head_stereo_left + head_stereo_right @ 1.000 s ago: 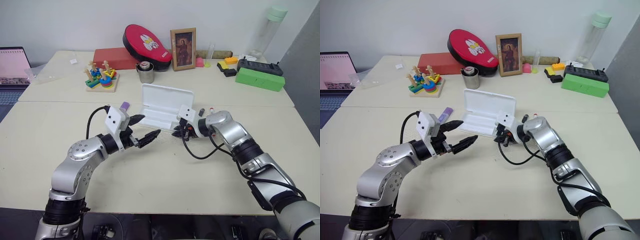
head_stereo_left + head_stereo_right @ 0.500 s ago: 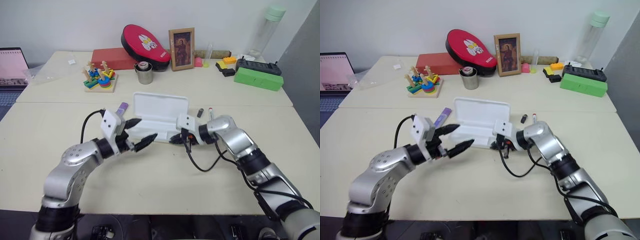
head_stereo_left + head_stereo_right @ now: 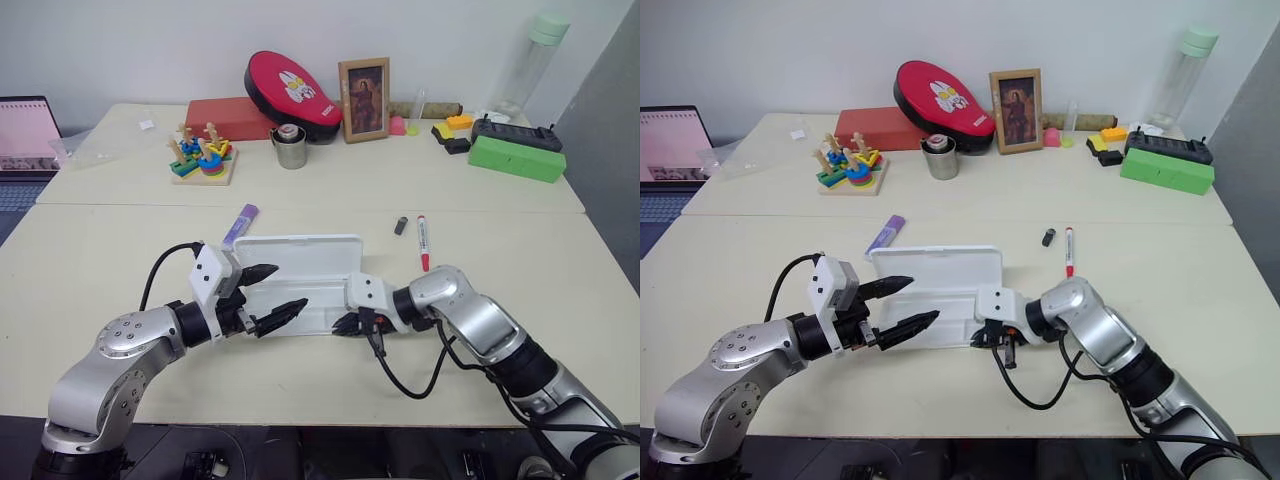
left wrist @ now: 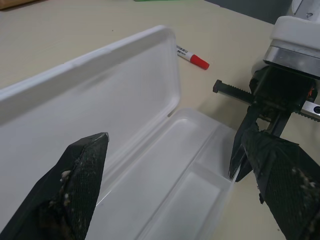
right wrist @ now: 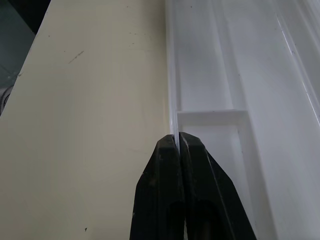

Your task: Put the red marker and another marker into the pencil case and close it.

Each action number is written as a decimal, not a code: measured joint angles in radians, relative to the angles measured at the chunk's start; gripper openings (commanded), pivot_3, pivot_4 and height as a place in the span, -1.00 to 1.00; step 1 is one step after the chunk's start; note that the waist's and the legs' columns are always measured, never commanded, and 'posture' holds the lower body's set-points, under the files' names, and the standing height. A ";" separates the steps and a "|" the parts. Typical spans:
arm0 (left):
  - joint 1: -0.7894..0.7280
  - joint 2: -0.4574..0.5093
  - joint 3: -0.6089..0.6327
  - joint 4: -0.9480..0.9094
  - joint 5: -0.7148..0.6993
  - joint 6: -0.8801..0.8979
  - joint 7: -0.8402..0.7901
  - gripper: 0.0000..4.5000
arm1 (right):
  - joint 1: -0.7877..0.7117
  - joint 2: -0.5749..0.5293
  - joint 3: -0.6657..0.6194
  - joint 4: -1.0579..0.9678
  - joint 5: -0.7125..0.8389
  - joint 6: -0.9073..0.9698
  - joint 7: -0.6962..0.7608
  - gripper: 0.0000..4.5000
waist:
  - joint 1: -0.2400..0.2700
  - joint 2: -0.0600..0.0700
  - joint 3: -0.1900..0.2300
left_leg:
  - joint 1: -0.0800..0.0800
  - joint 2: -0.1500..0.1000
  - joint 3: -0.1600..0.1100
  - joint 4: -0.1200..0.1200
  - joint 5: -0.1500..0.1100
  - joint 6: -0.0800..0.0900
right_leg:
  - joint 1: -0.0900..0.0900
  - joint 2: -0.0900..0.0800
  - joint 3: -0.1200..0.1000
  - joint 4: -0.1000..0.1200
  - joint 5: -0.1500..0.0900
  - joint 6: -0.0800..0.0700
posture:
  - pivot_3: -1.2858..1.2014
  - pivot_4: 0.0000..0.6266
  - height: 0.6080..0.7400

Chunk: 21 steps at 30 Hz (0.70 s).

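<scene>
Left eye view: the cream table [image 3: 300,390] carries the pencil case [image 3: 300,265], open near the front edge with its lid raised behind the shallow tray. Both arms reach in low from the front, elbows bent, their grippers meeting at the case. The left gripper [image 3: 272,293] points across the tray's left end, its fingers spread wide and grasping nothing. The right gripper [image 3: 345,324] points leftward at the tray's right end, its fingers pinched tight on the thin front wall of the tray, as the right wrist view confirms. Beyond the case, the purple marker [image 3: 238,224] lies near its far left corner. The red marker [image 3: 422,240] lies apart to the right, beside a small dark stub [image 3: 400,225]
</scene>
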 measured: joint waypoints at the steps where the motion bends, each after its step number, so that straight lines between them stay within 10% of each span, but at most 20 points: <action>1: -0.004 0.004 0.000 0.000 -0.001 0.002 0.000 1.00 | 0.000 0.003 0.000 0.000 -0.001 0.006 -0.007 -0.99 | 0.000 0.000 0.000 | 0.000 0.000 0.000 0.000 0.000 0.000 | 0.000 0.000 0.000 0.000 0.000 0.000 | 0.03 -0.52 1.00; 14: -0.033 0.008 -0.008 0.000 -0.003 0.006 0.006 1.00 | -0.022 0.031 0.000 0.019 -0.023 0.044 -0.079 -0.99 | 0.000 0.000 0.000 | 0.000 0.000 0.000 0.000 0.000 0.000 | 0.000 0.000 0.000 0.000 0.000 0.000 | 0.03 -0.52 1.00; 21: -0.034 0.008 -0.009 0.000 -0.003 0.010 0.013 1.00 | -0.021 0.024 -0.007 0.020 -0.013 0.030 -0.083 -0.39 | 0.000 0.000 0.000 | 0.000 0.000 0.000 0.000 0.000 0.000 | 0.000 0.000 0.000 0.000 0.000 0.000 | 0.03 -0.52 1.00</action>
